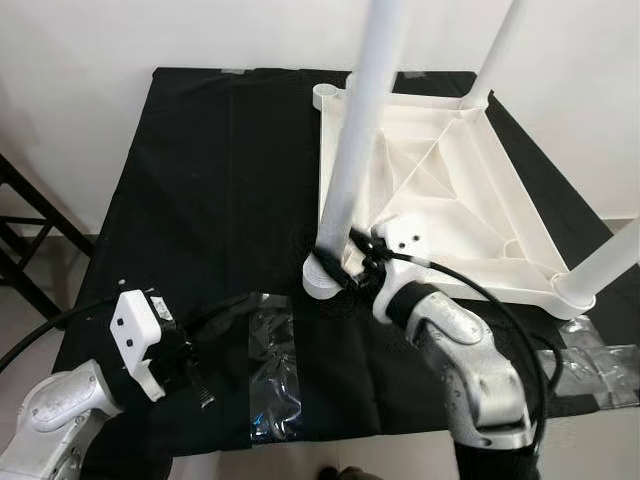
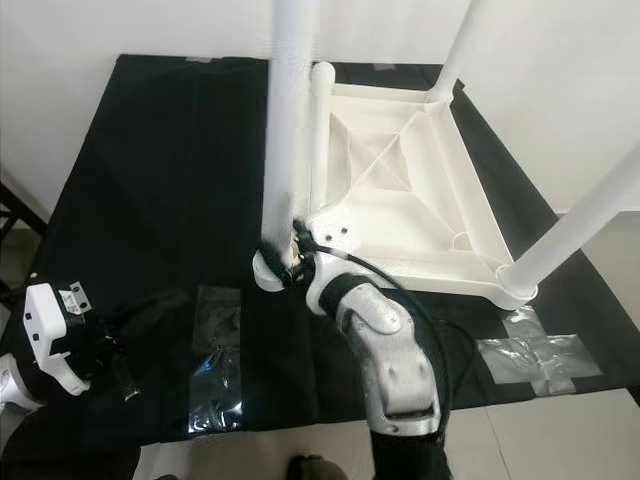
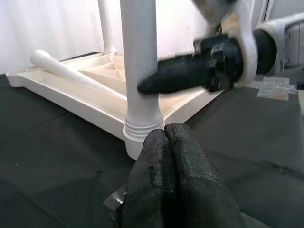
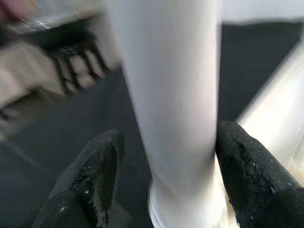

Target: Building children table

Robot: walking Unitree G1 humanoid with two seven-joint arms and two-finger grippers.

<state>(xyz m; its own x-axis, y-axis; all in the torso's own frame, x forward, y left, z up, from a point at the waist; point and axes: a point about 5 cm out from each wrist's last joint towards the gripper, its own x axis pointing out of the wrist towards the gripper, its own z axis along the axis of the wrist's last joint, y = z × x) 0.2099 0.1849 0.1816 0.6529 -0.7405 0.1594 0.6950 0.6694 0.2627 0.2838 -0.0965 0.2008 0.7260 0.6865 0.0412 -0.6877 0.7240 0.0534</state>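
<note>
The white children's table [image 1: 440, 170] lies upside down on a black cloth [image 1: 210, 180]. A white leg [image 1: 365, 110] stands upright in its near-left corner socket. My right gripper [image 1: 338, 262] is open around that leg just above the socket, one black finger [image 4: 247, 171] on each side of it. Two more legs [image 1: 500, 50] stand in the far-right and near-right corners. A loose leg [image 3: 61, 71] lies along the table's frame. My left gripper [image 1: 200, 385] rests low over the cloth at the near left, shut on nothing and pointing at the socket [image 3: 142, 128].
Patches of clear tape [image 1: 275, 370] hold the cloth down at the near edge and at the right [image 1: 600, 360]. A dark furniture frame [image 1: 25, 230] stands off the cloth's left side. A white wall rises close behind the table.
</note>
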